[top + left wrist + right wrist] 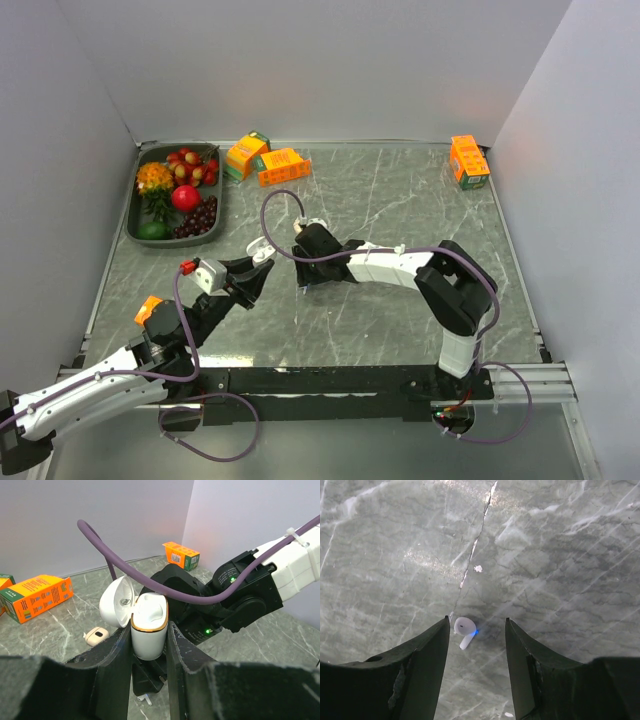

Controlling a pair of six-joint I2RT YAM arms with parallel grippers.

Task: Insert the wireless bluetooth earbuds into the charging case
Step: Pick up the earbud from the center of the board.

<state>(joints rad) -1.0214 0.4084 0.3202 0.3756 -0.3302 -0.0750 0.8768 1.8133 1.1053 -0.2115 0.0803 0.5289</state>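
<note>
Earbud (464,630) first: a white one is seen lying on the grey-green marble worktop (560,555), with a tiny blue glint at its side. It's straddled by the right claw (477,622), whose fingers are spread apart with nothing pinched. The bud is closer to the finger on the left of that wrist view, and whether they're touching can't be told.

The charging case (149,617) is clamped upright between the fingers of the left claw (148,635). Its lid (116,602) is flipped open and back, and a gold rim is shown around the mouth. It's held just beside the right arm's wrist.

A small beige pod (96,636) is seen on the worktop behind the case. Further out, orange cartons (284,166) are scattered along the back, and a dark tray (132,205) of fruit is parked in the far left corner.
</note>
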